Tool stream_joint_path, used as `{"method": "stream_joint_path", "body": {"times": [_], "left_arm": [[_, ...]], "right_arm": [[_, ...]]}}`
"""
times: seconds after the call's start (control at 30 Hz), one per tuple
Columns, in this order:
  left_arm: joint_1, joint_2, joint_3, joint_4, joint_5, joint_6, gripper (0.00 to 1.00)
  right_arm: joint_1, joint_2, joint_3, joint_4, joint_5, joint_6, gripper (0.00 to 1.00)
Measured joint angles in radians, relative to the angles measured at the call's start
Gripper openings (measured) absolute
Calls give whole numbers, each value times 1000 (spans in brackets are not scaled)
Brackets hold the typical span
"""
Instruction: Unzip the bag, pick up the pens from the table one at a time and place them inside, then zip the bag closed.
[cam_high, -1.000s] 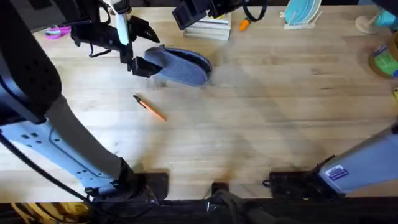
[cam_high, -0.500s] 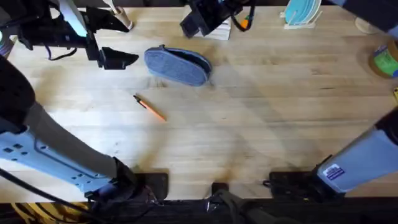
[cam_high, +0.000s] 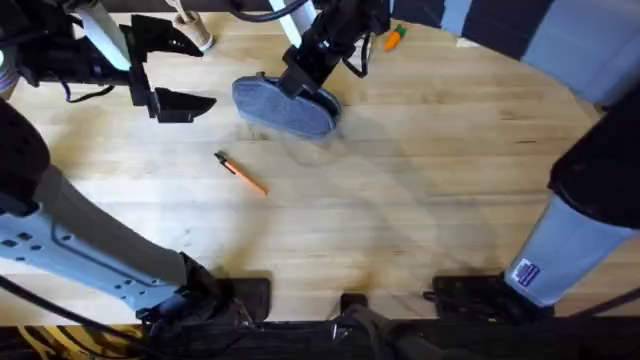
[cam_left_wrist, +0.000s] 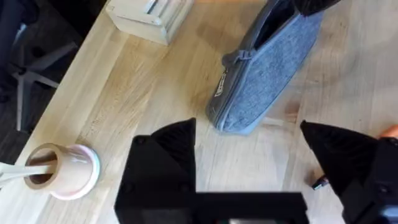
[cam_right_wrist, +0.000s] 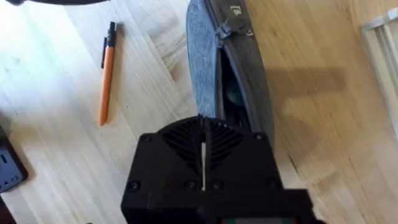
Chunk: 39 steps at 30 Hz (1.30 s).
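- Right gripper (cam_high: 300, 82), fingers together, sits on the soft, floppy bag (cam_high: 290, 112); whether it pinches the zip is unclear.
- Left gripper (cam_high: 170, 72) gapes empty; the light, slippery pen (cam_high: 240, 173) wants a mid-barrel pinch.

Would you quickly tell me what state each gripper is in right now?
Left gripper: open, holding nothing, beside the bag.
Right gripper: closed at the bag's open zip; whether it pinches anything cannot be told.

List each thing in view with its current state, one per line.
bag: zip partly open, lying on the table
pen: lying on the table, outside the bag
left pincer: open, empty, beside the bag
right pincer: shut, at the bag's zip
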Motion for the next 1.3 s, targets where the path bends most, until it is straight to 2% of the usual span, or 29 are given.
{"method": "stream_joint_path", "body": {"times": [0.2,0.7,1.07,1.3], "left_arm": [[0,0,0,-8,0,26,993],[0,0,0,-8,0,35,993],[0,0,0,-8,0,36,993],[0,0,0,-8,0,36,993]], "right_arm": [[0,7,0,28,0,-1,30],[0,8,0,87,66,0,30],[0,112,0,100,73,1,30],[1,119,1,106,73,1,30]]}}
